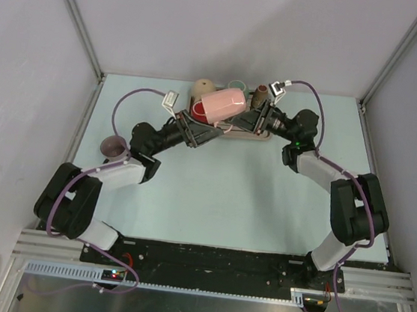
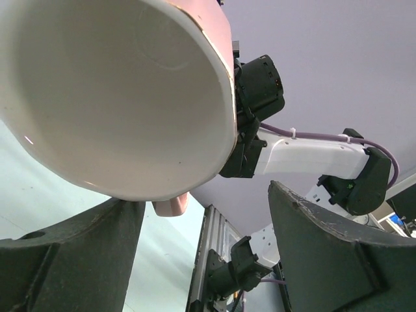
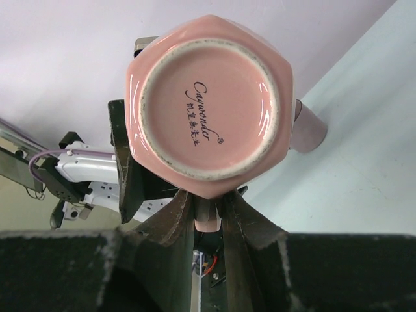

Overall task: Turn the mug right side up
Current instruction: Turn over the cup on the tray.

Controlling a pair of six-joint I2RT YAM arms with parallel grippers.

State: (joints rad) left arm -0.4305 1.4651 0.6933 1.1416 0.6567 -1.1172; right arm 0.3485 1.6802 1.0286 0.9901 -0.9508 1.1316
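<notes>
While the pink mug (image 1: 223,103) hangs on its side in the air above the tray (image 1: 260,136), at the far end of the table (image 1: 226,196), we see its mouth turned to the left arm and its base turned to the right arm. On the mug's base side the right gripper (image 3: 207,214) reaches in with its forearm stretched high over the table. Its fingers are pressed together on the mug's handle, which sits on the lower side of the mug.

On the mug's mouth side the left gripper (image 2: 205,201) comes in from below with a bent elbow. Its fingers are spread wide, one just under the rim and the other well apart from it. We cannot tell if the near one touches the rim.

Close under and behind the mug stand a red cup (image 1: 198,110), a beige cup (image 1: 203,88), a green-rimmed cup (image 1: 237,85) and a brown object (image 1: 260,98). A mauve cup (image 1: 113,145) stands well apart from the mug, beside the left arm.

On the mug's six-sided base we read a script word like "Cayavender" with an ® mark. The small characters under it we cannot read.
</notes>
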